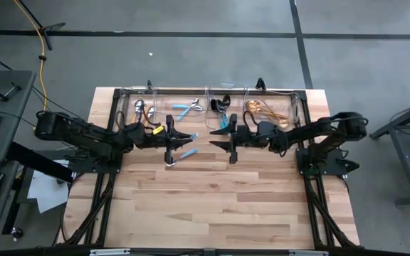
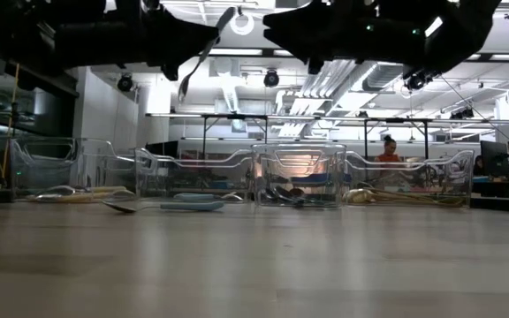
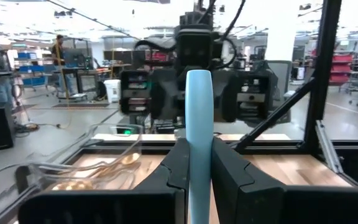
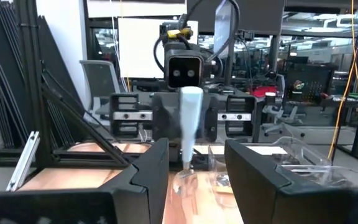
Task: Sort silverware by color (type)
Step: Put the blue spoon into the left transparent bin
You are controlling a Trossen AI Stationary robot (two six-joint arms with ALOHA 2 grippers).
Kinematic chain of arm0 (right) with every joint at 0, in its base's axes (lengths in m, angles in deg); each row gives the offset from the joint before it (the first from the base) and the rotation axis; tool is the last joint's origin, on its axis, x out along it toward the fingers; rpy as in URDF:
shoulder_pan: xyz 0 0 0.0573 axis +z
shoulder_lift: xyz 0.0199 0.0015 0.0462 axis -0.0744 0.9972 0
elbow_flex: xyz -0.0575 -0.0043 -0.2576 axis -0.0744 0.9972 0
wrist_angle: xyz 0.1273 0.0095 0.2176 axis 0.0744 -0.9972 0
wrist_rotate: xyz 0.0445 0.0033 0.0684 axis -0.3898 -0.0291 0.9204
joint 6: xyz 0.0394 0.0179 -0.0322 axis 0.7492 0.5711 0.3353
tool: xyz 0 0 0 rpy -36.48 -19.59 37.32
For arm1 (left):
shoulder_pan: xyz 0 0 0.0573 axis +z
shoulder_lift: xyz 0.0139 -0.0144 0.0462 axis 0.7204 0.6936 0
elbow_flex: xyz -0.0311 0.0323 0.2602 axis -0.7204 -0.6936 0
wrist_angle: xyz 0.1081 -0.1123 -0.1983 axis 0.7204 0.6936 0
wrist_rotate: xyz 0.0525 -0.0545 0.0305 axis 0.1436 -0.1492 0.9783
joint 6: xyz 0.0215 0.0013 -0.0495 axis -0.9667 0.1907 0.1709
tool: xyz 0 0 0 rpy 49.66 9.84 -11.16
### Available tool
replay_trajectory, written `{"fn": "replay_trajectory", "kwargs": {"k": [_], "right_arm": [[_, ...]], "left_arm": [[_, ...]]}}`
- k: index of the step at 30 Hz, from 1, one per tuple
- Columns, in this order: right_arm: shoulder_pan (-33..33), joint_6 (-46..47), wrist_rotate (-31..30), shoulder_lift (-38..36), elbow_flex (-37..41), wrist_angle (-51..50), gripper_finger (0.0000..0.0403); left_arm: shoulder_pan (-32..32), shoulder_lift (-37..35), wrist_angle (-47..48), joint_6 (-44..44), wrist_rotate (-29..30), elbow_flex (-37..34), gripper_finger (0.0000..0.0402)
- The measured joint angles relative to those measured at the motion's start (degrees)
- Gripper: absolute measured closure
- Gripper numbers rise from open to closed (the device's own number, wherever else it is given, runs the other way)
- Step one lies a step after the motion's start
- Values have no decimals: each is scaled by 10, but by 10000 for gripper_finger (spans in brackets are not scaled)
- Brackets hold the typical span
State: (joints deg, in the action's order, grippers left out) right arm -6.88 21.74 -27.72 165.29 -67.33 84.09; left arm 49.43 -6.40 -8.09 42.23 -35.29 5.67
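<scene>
Most of the silverware already lies sorted in the clear bins along the desk's far edge: gold pieces to the right, black ones in the middle. The left gripper is clamped on a light-blue-handled utensil, raised above the desk and facing the right gripper, whose jaws stand wide and empty. Another blue-handled piece waits on the pale wood planks. Behind is an open workshop with people at benches.

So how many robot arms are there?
2. The left arm reaches over the table's middle, left gripper shut on a blue-handled utensil; the right arm faces it, right gripper open. None seems hidden.
</scene>
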Motion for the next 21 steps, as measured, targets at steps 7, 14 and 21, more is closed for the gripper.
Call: {"fn": "replay_trajectory", "kwargs": {"k": [7,14,21], "right_arm": [[0,13,0,69,-52,35,261],[2,40,0,99,-76,32,261],[2,53,1,103,-85,34,270]], "left_arm": [[-21,63,-4,-11,47,37,379],[-21,75,-23,-16,49,39,379],[-22,75,-24,-16,49,39,379]]}}
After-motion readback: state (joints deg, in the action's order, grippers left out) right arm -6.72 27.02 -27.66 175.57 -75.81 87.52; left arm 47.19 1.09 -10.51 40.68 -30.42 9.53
